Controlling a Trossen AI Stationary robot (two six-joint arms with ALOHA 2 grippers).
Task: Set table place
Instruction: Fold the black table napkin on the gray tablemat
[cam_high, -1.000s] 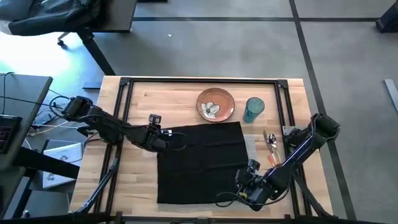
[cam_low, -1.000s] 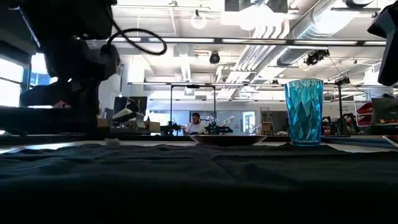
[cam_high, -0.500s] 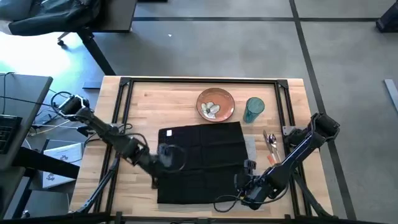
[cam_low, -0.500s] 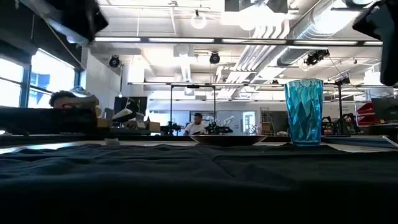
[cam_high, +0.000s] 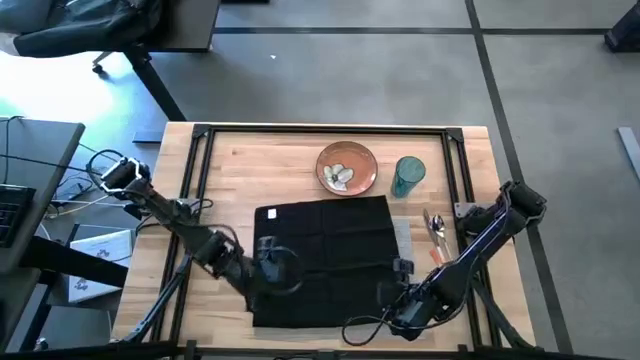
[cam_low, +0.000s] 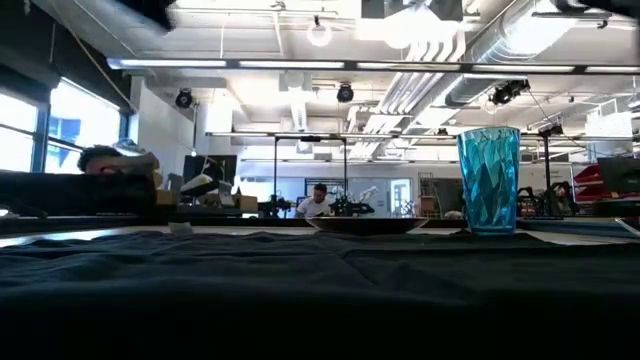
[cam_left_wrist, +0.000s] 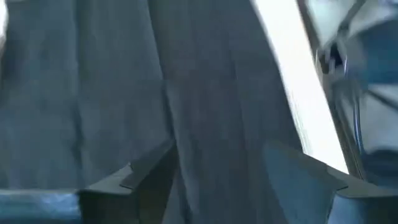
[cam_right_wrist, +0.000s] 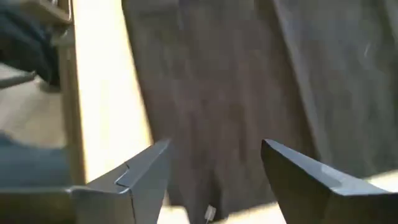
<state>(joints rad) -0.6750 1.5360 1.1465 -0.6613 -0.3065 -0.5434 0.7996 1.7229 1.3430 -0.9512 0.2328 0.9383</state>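
From above, the black napkin (cam_high: 325, 258) lies spread over the near middle of the wooden table (cam_high: 275, 160), hiding all but a grey sliver of the placemat (cam_high: 402, 236) at its right edge; its long axis runs from the far side toward the near edge. The left gripper (cam_high: 266, 268) sits over the cloth's near-left part and the right gripper (cam_high: 400, 295) over its near-right corner. Only the wrist views show the fingers: the left gripper (cam_left_wrist: 214, 180) hangs with its jaws apart just above the dark fabric, holding nothing, and the right gripper (cam_right_wrist: 214, 180) likewise stands spread over the cloth, with bare wood alongside. The low view adds what the overhead one cannot: the napkin (cam_low: 300, 290) fills the foreground as a dark, slightly rumpled plain, with the blue faceted cup (cam_low: 489, 180) upright beyond it and the plate (cam_low: 365, 224) seen edge-on to its left. Overhead, the orange-brown plate (cam_high: 347, 167) rests at the far side, the cup (cam_high: 408, 176) just to its right, and the orange-handled cutlery (cam_high: 436, 240) lies on the wood right of the cloth, handles pointing toward the near edge. Behind the table the low view shows a workshop hall with ceiling ducts, lamps and a seated person (cam_low: 318, 200) far off.
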